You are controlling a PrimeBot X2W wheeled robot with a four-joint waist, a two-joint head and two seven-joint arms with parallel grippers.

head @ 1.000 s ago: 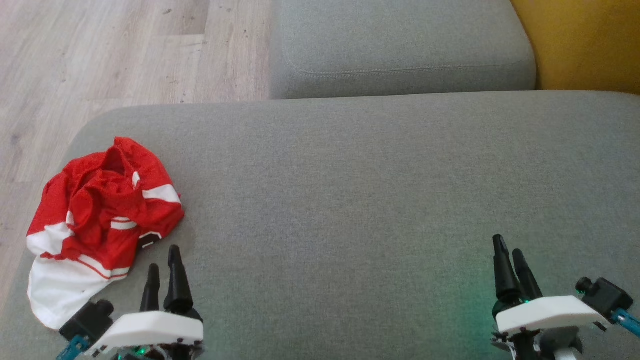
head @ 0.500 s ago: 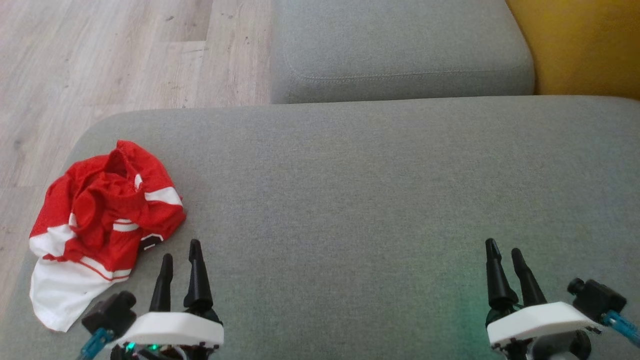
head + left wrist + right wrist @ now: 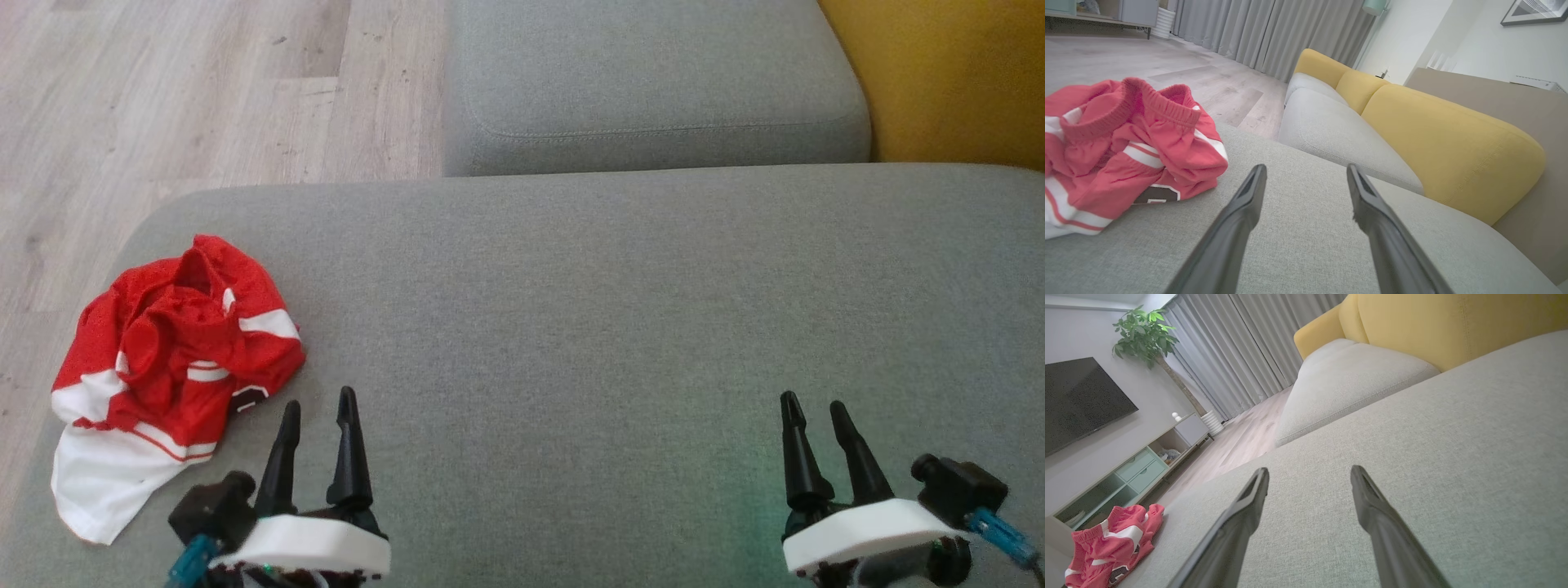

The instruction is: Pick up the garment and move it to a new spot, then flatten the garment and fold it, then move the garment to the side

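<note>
On the broad grey fabric sofa seat (image 3: pixel 571 327), the crumpled red-and-white mesh garment (image 3: pixel 175 359) lies untouched near its left edge. The left gripper (image 3: pixel 319 398), dark fingers spread wide and empty, has drifted slightly rightward beside it. The right gripper (image 3: pixel 812 401), equally wide, waits well apart. The pickup looks yet to begin.

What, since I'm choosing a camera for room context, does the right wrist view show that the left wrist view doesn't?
Right wrist view: a wall television and a potted plant. Left wrist view: a framed picture on the wall. Both: the crumpled red-and-white garment on the grey sofa seat, the yellow backrest and the curtains.
</note>
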